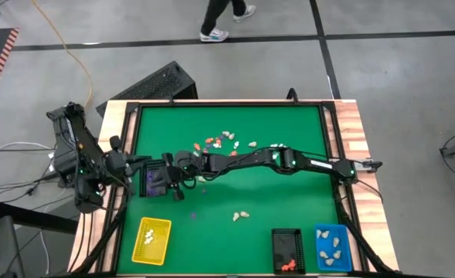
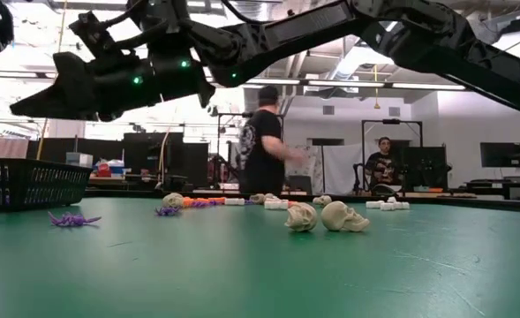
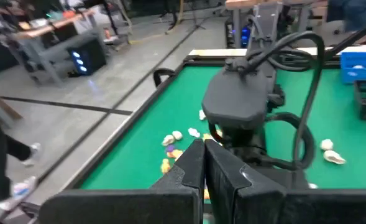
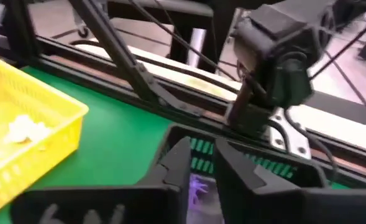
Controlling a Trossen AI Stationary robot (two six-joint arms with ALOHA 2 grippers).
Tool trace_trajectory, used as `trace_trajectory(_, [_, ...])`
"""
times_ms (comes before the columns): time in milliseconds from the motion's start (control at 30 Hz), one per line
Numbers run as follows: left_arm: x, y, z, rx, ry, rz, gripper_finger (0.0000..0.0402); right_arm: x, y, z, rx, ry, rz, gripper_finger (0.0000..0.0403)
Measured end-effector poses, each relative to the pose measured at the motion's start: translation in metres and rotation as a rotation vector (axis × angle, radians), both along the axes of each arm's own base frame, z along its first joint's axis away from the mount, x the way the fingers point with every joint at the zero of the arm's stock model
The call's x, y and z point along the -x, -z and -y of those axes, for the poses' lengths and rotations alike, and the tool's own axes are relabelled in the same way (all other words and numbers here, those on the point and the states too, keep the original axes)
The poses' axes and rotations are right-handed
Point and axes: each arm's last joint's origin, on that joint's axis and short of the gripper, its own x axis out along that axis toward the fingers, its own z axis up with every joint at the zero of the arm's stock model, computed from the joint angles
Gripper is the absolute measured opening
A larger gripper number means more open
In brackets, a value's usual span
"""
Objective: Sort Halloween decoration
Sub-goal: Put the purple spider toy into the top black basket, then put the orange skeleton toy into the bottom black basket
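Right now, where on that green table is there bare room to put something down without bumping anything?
The green table is bare on its right side, between the right arm and the blue tray, and in the strip between the yellow tray and the black tray, except for two skulls and a purple figurine. It is crowded at the far middle, among scattered figurines, and at the left, where both claws meet.

Bright overhead light; wrist views motion-blurred.

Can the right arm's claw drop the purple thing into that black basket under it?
Probably yes. The right claw hangs right over the black basket, a purple figurine shows between its parted fingers, and nothing sits between claw and basket.
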Motion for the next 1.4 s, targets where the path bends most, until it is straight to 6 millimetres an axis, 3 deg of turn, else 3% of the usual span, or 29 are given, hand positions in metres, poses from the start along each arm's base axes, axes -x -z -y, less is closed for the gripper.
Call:
trace_trajectory(167, [0.014,-0.006,-0.017,0.068,0.053,0.033,0.0000,0.001,-0.003,0.014,0.001,0.029,-0.004,0.0117])
trace_trajectory(300, [0.025,-0.009,-0.032,0.117,0.099,0.055,0.0000,0.012,-0.013,0.036,0.027,0.077,-0.163,0.0122])
trace_trajectory(467, [0.031,-0.009,-0.041,0.124,0.139,0.055,0.0000,0.047,-0.055,0.075,0.079,0.138,-0.359,0.0121])
trace_trajectory(633, [0.033,-0.006,-0.042,0.096,0.148,0.044,0.0000,0.086,-0.069,0.124,0.054,0.211,-0.592,0.0121])
trace_trajectory(767, [0.032,0.012,-0.037,0.045,0.167,0.023,0.0000,0.120,-0.090,0.156,0.004,0.270,-0.709,0.0120])
trace_trajectory(867, [0.033,0.028,-0.035,0.050,0.192,0.014,0.0000,0.138,-0.097,0.169,-0.054,0.274,-0.774,0.0120])
trace_trajectory(1000, [0.038,0.039,-0.034,0.111,0.272,0.030,0.0000,0.157,-0.104,0.171,-0.085,0.262,-0.880,0.0120])
trace_trajectory(1167, [0.044,0.039,-0.043,0.132,0.368,0.062,0.0000,0.191,-0.134,0.163,-0.108,0.251,-0.962,0.0120])
trace_trajectory(1400, [0.043,0.032,-0.043,0.297,0.400,0.069,0.0000,0.241,-0.209,0.130,-0.102,0.246,-0.818,0.0120])
